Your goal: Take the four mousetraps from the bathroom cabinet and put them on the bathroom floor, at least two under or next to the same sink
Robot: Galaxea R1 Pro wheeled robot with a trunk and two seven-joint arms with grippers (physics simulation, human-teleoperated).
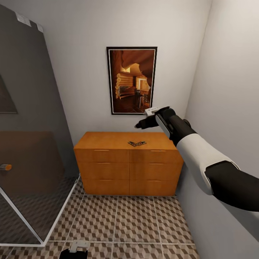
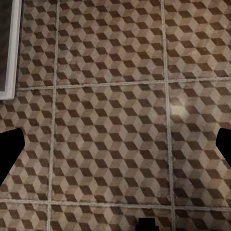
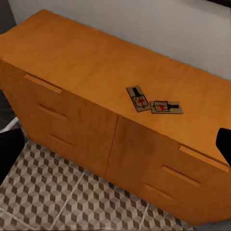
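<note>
On top of the orange-brown cabinet [image 1: 127, 142], toward its right half, two mousetraps [image 3: 153, 102] lie flat, corners touching in a shallow V; the head view shows them as a small dark patch [image 1: 137, 144]. Only two can be counted here; where the other two are, I cannot tell.

Right gripper [image 1: 141, 125]: raised above the cabinet top, just in front of the framed picture [image 1: 131, 80], well clear of the traps. Holding nothing that shows. Its dark finger edges sit at the far sides of the wrist view, so the jaws read as spread wide.

Left gripper [image 1: 76, 250]: low, aimed at the bathroom floor [image 2: 115, 125]. Finger edges likewise far apart, nothing between them.

Floor tiles as seen carry no traps. Glass shower screen [image 1: 32, 144] stands to the left.

Judgement: early stage. Nothing placed on the floor as far as shown; both visible traps not yet picked, and the placing by the sink is left to do.
</note>
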